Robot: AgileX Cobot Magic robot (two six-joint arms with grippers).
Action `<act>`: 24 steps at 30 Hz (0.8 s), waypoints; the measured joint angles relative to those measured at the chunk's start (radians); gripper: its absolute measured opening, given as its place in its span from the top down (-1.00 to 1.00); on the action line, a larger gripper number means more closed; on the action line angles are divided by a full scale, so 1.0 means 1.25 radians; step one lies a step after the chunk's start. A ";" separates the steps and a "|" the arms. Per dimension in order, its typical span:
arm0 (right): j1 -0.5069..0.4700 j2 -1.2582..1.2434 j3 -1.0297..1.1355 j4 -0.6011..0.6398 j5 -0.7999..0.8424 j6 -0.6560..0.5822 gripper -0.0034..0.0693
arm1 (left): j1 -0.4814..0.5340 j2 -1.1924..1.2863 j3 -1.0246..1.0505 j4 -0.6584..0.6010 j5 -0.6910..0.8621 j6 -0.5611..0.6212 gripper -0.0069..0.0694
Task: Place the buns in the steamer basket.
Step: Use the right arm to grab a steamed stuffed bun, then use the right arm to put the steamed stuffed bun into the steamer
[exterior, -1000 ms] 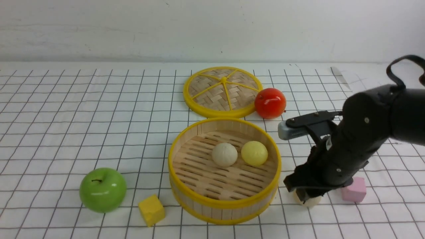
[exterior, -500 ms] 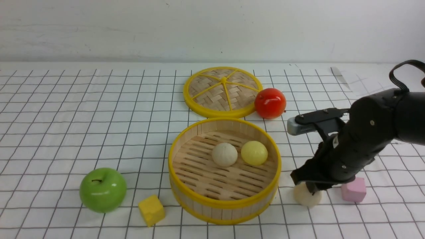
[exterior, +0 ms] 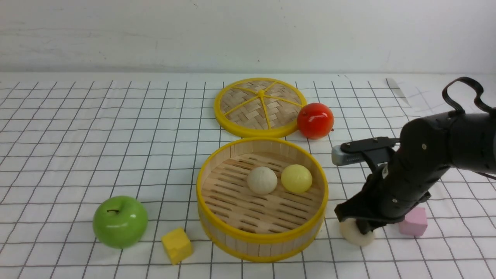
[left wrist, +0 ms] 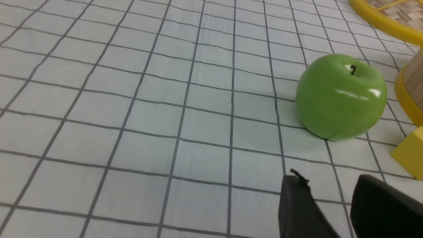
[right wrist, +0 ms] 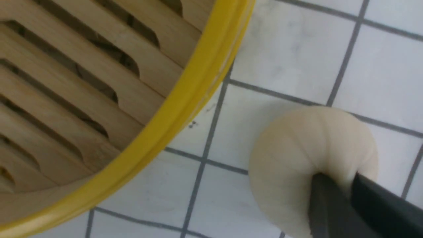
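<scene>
The steamer basket stands at the front centre with a cream-white bun and a pale yellow bun inside. A third cream-white bun is low on the table just right of the basket. My right gripper is on it from above. In the right wrist view its fingers are pinched shut into the bun's top, next to the basket's yellow rim. My left gripper is open and empty, and shows only in the left wrist view.
The woven lid lies behind the basket with a red apple touching its right. A green apple and a yellow cube sit front left; both show in the left wrist view. A pink cube sits right of my right gripper.
My right arm swung slightly right, then back left and down. More of the bun now shows under the gripper. The bun stays at about the same spot.
</scene>
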State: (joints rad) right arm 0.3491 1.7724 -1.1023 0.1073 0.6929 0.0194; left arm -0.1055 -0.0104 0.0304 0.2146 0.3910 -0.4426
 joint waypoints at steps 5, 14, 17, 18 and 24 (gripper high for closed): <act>0.001 -0.074 -0.044 0.030 0.065 0.000 0.90 | 0.000 0.000 0.000 0.000 0.000 0.000 0.19; 0.120 -0.145 -0.093 0.243 -0.019 -0.123 0.90 | 0.000 0.000 0.000 0.000 0.000 0.000 0.19; 0.166 -0.100 -0.093 0.294 -0.079 -0.187 0.90 | 0.000 0.000 0.000 0.000 0.000 0.000 0.19; 0.182 -0.071 -0.093 0.309 -0.105 -0.208 0.90 | 0.000 0.000 0.000 0.000 0.000 0.000 0.19; 0.207 0.053 -0.093 0.327 -0.194 -0.258 0.77 | 0.000 0.000 0.000 0.000 0.000 0.000 0.19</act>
State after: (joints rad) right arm 0.6076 1.8380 -1.2188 0.5165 0.4502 -0.3026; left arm -0.1055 -0.0104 0.0304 0.2146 0.3910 -0.4426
